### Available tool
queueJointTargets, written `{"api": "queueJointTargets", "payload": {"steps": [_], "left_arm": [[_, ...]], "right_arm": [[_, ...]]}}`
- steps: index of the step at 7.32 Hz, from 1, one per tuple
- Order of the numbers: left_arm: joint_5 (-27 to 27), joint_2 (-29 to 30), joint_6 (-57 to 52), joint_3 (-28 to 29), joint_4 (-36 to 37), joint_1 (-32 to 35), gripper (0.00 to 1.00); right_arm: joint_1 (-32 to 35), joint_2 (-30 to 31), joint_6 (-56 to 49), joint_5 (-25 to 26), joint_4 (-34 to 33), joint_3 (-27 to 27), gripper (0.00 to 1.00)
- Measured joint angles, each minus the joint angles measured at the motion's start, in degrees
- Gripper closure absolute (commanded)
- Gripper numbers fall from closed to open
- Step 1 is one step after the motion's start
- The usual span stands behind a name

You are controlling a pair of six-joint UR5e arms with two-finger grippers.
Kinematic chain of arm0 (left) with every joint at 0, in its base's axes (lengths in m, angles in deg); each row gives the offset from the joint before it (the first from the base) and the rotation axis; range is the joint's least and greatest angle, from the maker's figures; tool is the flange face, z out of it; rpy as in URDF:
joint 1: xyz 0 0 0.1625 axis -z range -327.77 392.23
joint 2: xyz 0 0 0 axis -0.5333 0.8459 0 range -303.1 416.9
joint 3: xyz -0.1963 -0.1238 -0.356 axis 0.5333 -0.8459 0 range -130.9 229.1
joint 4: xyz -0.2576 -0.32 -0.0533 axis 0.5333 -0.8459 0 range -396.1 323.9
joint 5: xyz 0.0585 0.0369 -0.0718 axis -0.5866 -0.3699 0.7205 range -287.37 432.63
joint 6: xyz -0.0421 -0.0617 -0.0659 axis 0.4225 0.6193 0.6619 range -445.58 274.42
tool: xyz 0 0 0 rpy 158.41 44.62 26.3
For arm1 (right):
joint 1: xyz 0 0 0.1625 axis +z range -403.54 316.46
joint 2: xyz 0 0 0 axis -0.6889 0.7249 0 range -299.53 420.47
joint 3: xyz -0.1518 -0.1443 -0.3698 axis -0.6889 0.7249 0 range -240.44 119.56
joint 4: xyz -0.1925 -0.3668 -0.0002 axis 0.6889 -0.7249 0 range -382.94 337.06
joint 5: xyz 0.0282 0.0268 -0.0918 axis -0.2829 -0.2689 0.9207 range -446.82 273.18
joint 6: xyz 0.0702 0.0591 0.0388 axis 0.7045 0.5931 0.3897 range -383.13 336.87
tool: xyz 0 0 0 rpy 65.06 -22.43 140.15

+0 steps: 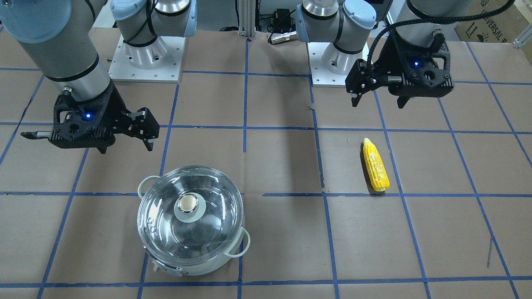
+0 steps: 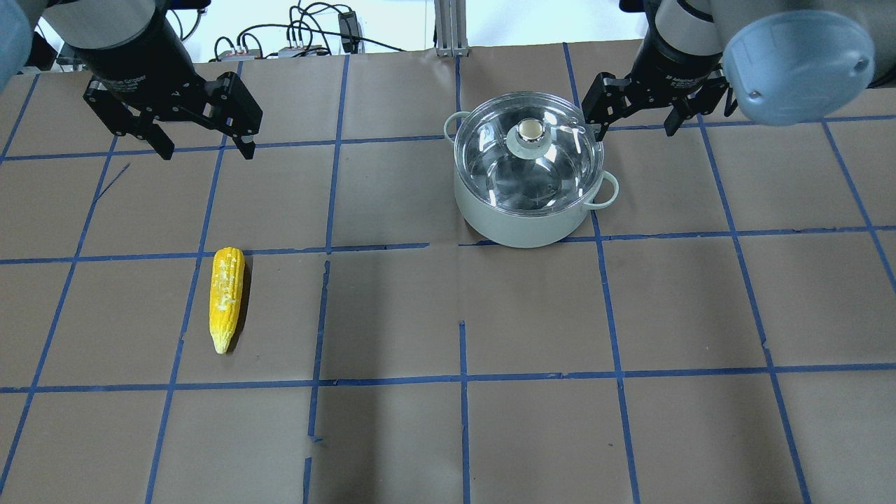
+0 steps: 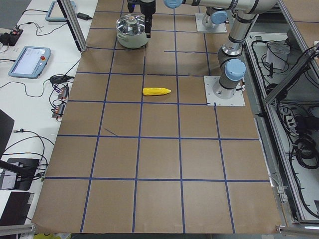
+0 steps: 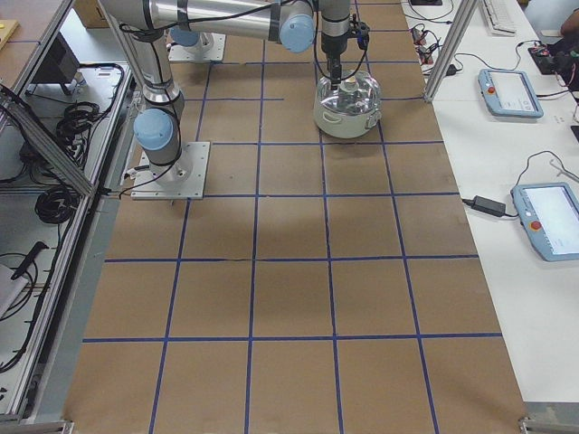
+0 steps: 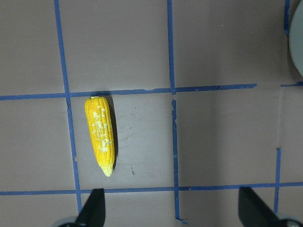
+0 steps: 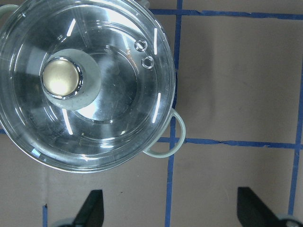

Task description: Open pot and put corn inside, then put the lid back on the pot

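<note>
Well, lid [image 2: 530, 155]: upper centre; knob [image 2: 529, 129] may slip.
Corn [image 2: 227, 297]: left; may roll.
Left gripper [image 2: 206, 150], right gripper [image 2: 633, 131]: jaws spread.

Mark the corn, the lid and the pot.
corn [image 2: 227, 297]: overhead exterior view, middle of the ear.
lid [image 2: 530, 129]: overhead exterior view, its central knob.
pot [image 2: 521, 229]: overhead exterior view, pale outer wall.

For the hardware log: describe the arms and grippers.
The left arm and right arm are silver-grey tubes with pale-blue joint caps. The left gripper and right gripper are black, two-fingered, each with a blue light; a black braided cable feeds the left.
</note>
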Motion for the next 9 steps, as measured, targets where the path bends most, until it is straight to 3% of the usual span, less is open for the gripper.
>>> {"api": "queueJointTargets", "payload": {"steps": [4, 7, 9], "left_arm": [[0.36, -0.22, 0.65, 0.02, -0.16, 0.07, 0.00], [0.31, -0.18, 0.64, 0.00, -0.18, 0.07, 0.00], [0.28, -0.18, 0.61, 0.00, -0.16, 0.08, 0.00]], "right_arm": [[0.09, -1.50, 0.38, 0.00, -1.44, 0.25, 0.00], [0.99, -6.73, 1.73, 0.09, -4.10, 4.12, 0.00], [4.93, -10.06, 5.71, 1.55, -5.46, 6.28, 0.00]]}}
